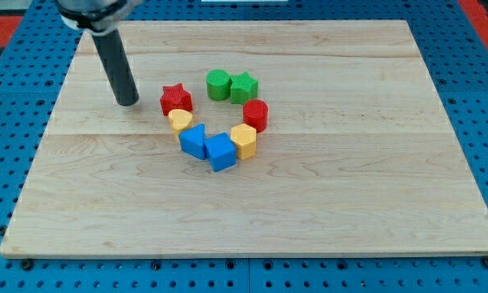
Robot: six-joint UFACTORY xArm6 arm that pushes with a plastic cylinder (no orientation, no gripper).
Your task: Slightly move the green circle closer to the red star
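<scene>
the blocks sit in a loose ring on the desk point(374, 203), and the green circle point(217, 84) lies at the ring's top, touching the green star point(244, 86) and with a small gap between it and the red star point(176, 99), so only a short nudge toward the view's left seems called for. there is no hand to spread or pinch, only a rod. my tip point(128, 102) rests on the bare wood touching nothing, just to the view's left of the red star, with the green circle beyond that star on the far side from my tip.
</scene>
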